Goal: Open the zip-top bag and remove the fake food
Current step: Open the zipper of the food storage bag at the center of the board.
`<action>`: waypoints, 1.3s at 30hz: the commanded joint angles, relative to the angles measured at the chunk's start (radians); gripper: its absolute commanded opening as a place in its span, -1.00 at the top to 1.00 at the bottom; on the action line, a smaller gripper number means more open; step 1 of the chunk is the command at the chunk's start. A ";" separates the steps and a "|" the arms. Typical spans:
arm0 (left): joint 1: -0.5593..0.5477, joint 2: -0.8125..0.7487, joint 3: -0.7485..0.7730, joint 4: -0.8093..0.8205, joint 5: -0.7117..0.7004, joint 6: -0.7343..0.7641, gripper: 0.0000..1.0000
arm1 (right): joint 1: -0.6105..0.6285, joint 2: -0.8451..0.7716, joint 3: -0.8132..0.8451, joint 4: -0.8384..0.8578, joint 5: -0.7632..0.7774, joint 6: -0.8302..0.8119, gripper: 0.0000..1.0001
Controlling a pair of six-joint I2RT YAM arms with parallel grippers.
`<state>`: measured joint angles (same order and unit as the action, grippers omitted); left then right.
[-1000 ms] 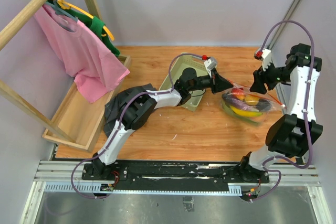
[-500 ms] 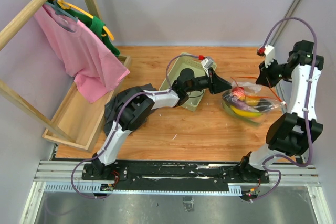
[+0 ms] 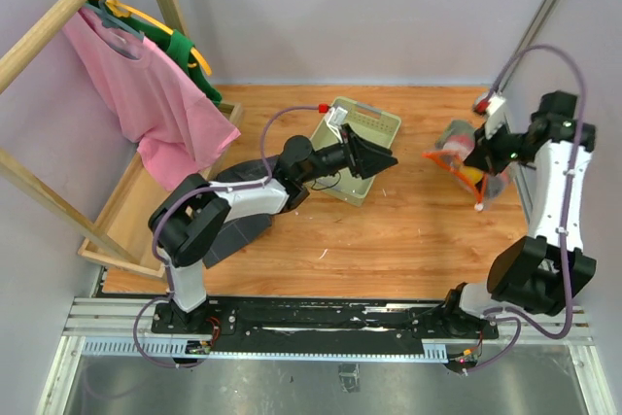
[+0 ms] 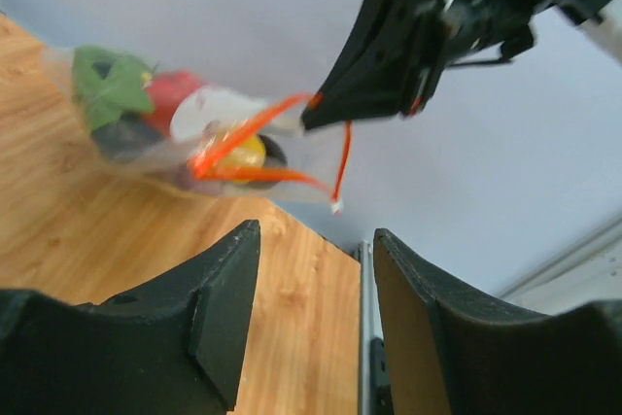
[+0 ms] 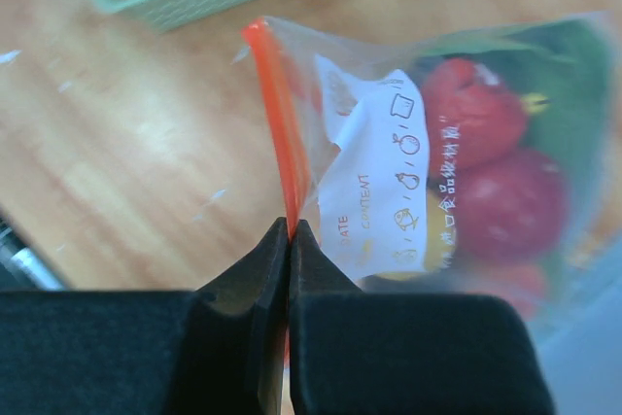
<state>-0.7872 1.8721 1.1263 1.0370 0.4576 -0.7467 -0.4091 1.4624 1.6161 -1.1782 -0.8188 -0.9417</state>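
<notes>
From above, my left end effector [image 3: 384, 157] hangs over the pale green tray [image 3: 369, 116]. It is well apart from the zip-top bag [image 3: 457, 143], which my right end effector [image 3: 476, 157] holds up near the desk's [image 3: 389, 230] right edge. A pink shirt [image 3: 146, 94], a wooden box [image 3: 136, 216] and a dark cloth [image 3: 233, 174] sit far left.

My left wrist view shows my fingers parted, gripping nothing, with the bag straight ahead.

My right wrist view shows my fingers pinched tight on the orange-red zip strip [image 5: 277, 114]. The fake food [image 5: 496, 182] sits inside the bag beside the white label [image 5: 379, 172].
</notes>
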 commanded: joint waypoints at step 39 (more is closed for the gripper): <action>-0.362 0.178 -0.233 0.277 -0.536 0.363 0.27 | 0.431 -0.240 -0.620 0.243 0.020 0.216 0.91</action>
<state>-1.1339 2.0113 0.8440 1.2587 -0.0311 -0.4854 0.0055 1.2400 1.0065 -0.9451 -0.8387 -0.7521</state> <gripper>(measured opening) 0.366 0.047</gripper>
